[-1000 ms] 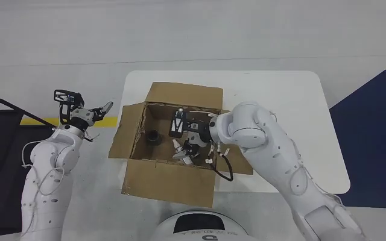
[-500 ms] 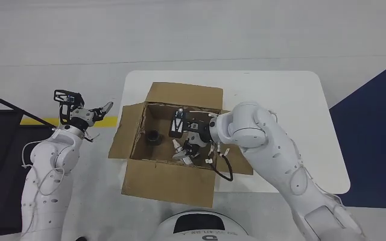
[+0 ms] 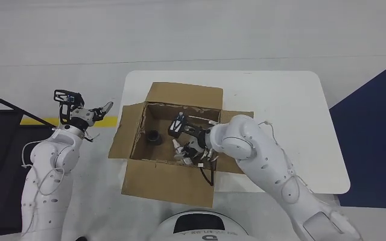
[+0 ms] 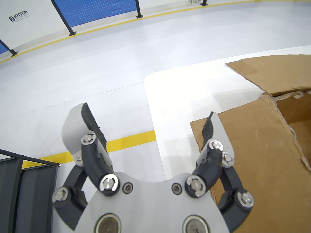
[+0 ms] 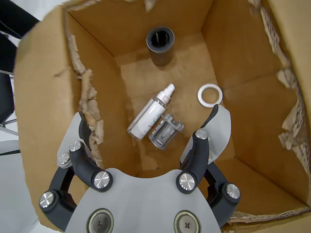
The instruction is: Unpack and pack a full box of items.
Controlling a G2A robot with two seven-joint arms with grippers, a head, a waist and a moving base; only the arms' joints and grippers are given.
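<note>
Four items lie on the floor of the box, which stands on the bench toward its left edge. A spray bottle and a clear ribbed cup lie touching, side by side, near the middle of the floor. A white ring is just beside them, and a black cylinder stands on end by the left wall.

My right hand hangs inside the box above the bottle and cup, spread and holding nothing. I judge the step to be lifting one item out.

I would take the bottle and turn the wrist so the hand closes across its body. I'd descend slowly, since the cup leaves no gap on that side, and mind the torn wall nearby.

My left hand is spread and empty, off the bench's left edge beside a box flap.
</note>
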